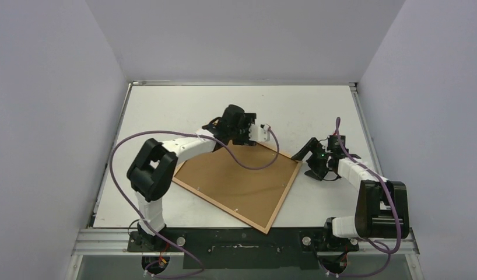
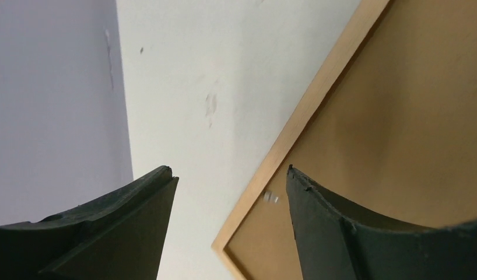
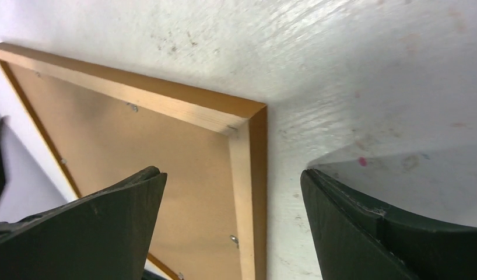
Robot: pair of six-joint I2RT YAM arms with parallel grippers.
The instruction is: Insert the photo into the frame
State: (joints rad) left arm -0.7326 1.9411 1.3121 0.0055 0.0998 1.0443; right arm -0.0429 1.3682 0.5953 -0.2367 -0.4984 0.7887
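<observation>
White table (image 1: 166,105), 1 frame (image 3: 245,192) (face-down)

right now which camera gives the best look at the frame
The top external view: nearly the whole frame shows there, lying back side up on the table. The left wrist view catches only one side rail and a corner; the right wrist view two corners and the rail between them, with small metal tabs.
</observation>
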